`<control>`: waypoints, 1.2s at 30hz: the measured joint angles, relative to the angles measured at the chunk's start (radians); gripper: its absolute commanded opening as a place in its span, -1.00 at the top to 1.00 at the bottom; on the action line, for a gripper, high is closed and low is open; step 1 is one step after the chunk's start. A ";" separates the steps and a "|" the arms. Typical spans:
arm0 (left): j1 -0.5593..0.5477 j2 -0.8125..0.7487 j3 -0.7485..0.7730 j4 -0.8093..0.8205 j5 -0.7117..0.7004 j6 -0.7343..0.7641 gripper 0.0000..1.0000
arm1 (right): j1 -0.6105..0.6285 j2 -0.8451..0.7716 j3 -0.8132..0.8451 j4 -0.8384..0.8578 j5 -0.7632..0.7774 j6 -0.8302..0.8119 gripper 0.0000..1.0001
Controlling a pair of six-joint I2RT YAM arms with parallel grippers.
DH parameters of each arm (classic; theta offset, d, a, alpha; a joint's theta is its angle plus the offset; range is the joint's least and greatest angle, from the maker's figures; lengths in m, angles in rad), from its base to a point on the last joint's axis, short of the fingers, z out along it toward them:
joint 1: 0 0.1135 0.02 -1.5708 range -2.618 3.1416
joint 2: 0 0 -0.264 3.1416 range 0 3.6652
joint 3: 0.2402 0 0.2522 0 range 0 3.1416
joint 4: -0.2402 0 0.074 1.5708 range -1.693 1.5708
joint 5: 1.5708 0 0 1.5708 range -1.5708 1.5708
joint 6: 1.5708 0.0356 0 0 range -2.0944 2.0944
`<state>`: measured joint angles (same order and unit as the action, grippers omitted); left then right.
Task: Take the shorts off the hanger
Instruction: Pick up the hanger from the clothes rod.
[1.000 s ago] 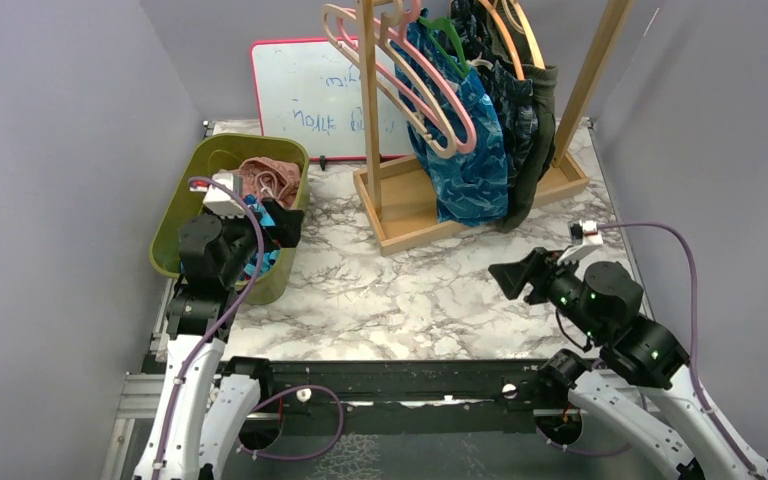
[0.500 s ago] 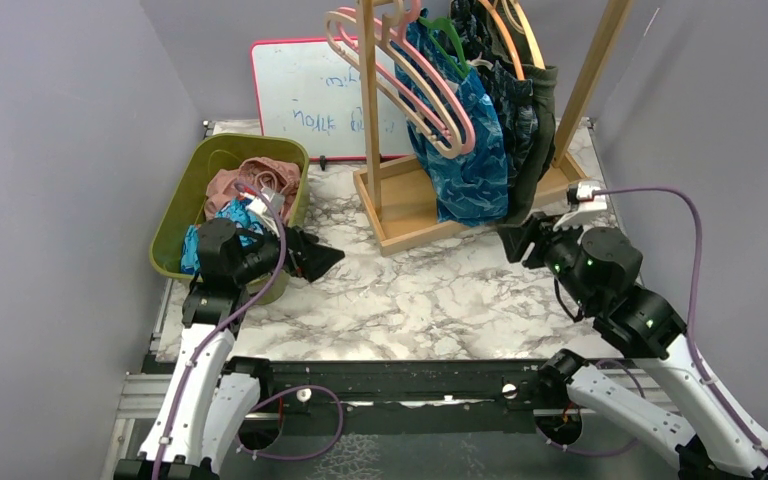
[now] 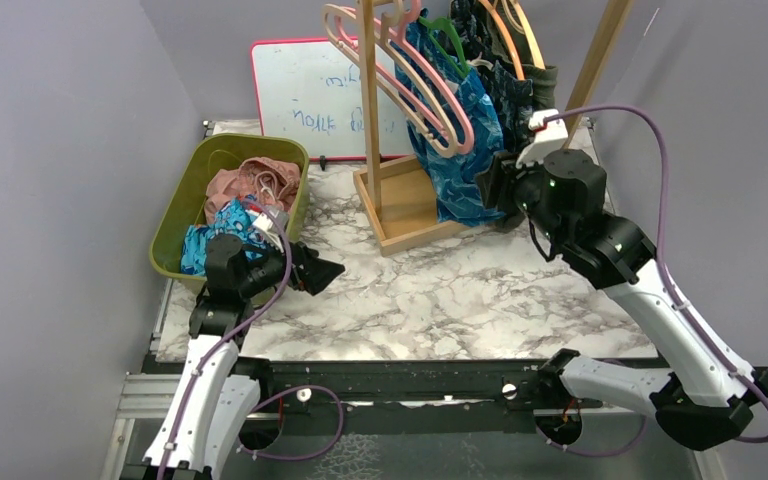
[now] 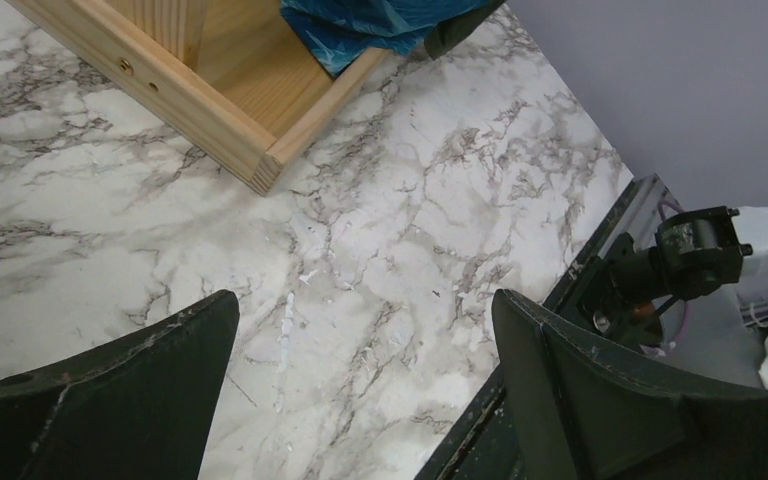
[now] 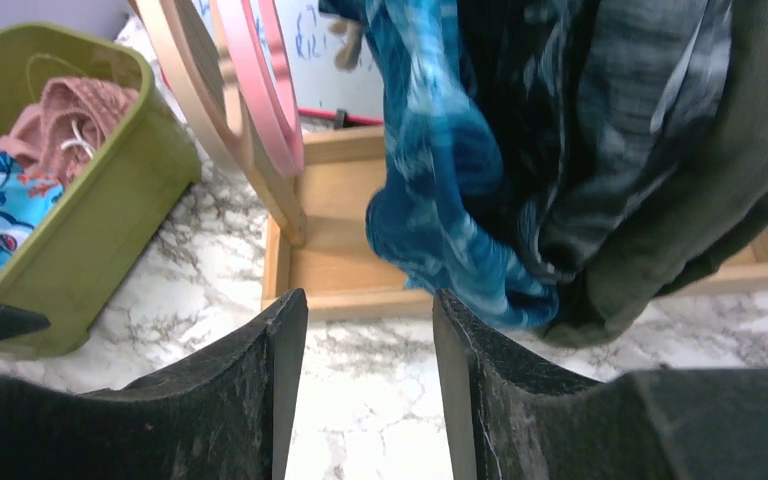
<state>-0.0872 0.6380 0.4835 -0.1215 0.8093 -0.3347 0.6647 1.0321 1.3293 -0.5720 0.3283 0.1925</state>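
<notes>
Three pairs of shorts hang on hangers from the wooden rack: blue leaf-print, dark navy and dark olive. My right gripper is raised close in front of their lower hems, open and holding nothing. In the right wrist view the blue shorts, the navy pair and the olive pair hang just beyond its fingertips. Pink shorts and blue cartoon-print shorts lie in the green bin. My left gripper is wide open over the marble table.
The green bin stands at the left. The rack's wooden base tray and post sit mid-back, with empty pink hangers on the rail. A whiteboard leans on the back wall. Grey walls close in on both sides.
My right arm has risen and swung back to the rack, its jaws narrowing. My left gripper has swung out from over the bin to above the table.
</notes>
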 measured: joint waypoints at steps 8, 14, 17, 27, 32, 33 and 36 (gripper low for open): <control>0.000 -0.078 0.000 -0.037 -0.123 0.026 -0.98 | 0.000 0.102 0.187 -0.006 0.012 -0.079 0.00; -0.001 -0.068 0.000 -0.042 -0.147 0.036 -0.98 | -0.001 0.159 0.293 -0.010 0.043 -0.135 0.00; -0.002 -0.044 0.003 -0.036 -0.148 0.040 -0.98 | -0.005 0.191 0.333 -0.010 0.046 -0.154 0.01; -0.002 -0.033 0.005 -0.029 -0.148 0.040 -0.98 | -0.119 0.319 0.402 -0.013 -0.001 -0.184 0.22; -0.002 -0.032 0.005 -0.029 -0.148 0.040 -0.98 | -0.173 0.354 0.406 -0.014 -0.096 -0.187 0.26; -0.002 -0.031 0.005 -0.027 -0.148 0.041 -0.98 | -0.174 0.359 0.407 -0.014 -0.117 -0.187 0.27; -0.002 -0.021 0.007 -0.019 -0.148 0.041 -0.98 | -0.174 0.380 0.422 -0.015 -0.174 -0.188 0.29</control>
<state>-0.0891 0.6167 0.4904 -0.1410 0.6609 -0.2939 0.4908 1.4117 1.7508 -0.5869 0.1539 0.0044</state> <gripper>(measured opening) 0.989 0.364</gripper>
